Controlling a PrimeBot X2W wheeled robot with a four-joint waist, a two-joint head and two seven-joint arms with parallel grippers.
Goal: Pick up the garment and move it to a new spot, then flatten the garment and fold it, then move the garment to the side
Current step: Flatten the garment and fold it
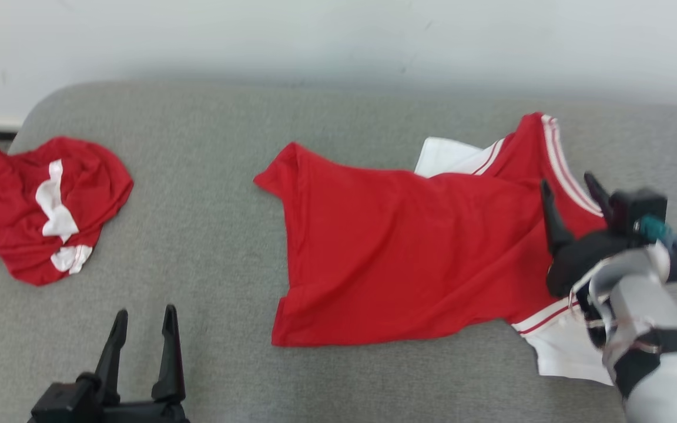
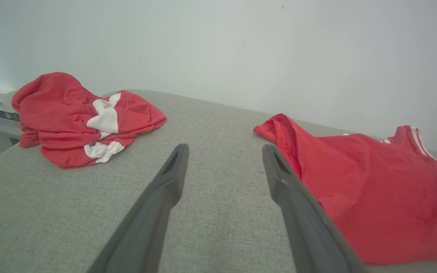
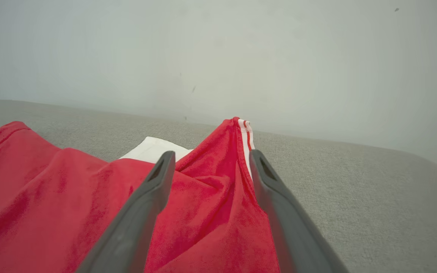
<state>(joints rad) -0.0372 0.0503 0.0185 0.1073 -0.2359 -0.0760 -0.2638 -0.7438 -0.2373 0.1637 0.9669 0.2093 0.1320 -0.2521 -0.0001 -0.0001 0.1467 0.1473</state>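
A grey, fabric-covered bench [image 1: 209, 258] with a rounded far-left corner carries two things. On its right half lies a red garment [image 1: 397, 252], spread mostly flat, with white, red-striped sleeves showing at its right end. Well apart from it, at the bench's left edge, a second garment [image 1: 39, 205], red with white patches, lies crumpled.

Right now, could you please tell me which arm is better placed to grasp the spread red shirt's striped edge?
The right. The right gripper hangs open directly over the red shirt beside its striped edge, while the left gripper sits open over bare grey surface, apart from the cloth.
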